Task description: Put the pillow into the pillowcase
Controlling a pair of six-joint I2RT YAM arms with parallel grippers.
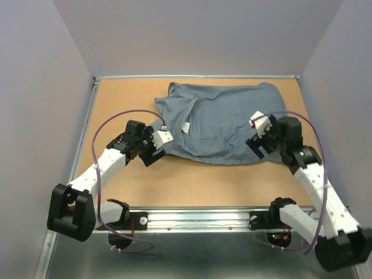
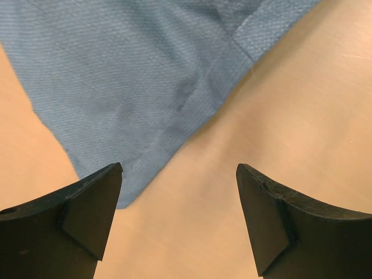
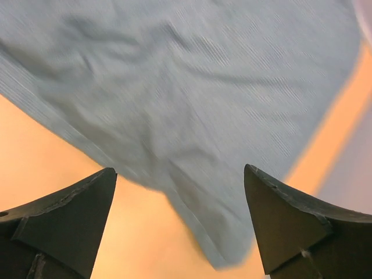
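The pillowcase (image 1: pixel 224 119) lies spread on the tan table, plain slate-blue face up, bulging slightly, with a small white tag near its left part. The pillow does not show. My left gripper (image 1: pixel 152 156) is open just above the table at the case's near-left corner; that corner (image 2: pixel 125 110) lies by the left finger (image 2: pixel 87 212). My right gripper (image 1: pixel 256 148) is open at the case's near-right corner (image 3: pixel 232 232), which lies on the table well below its fingers (image 3: pixel 290 226).
The tan table (image 1: pixel 139 180) is bordered by a metal rail (image 1: pixel 197 218) at the near edge and grey walls on three sides. Purple cables loop over both arms.
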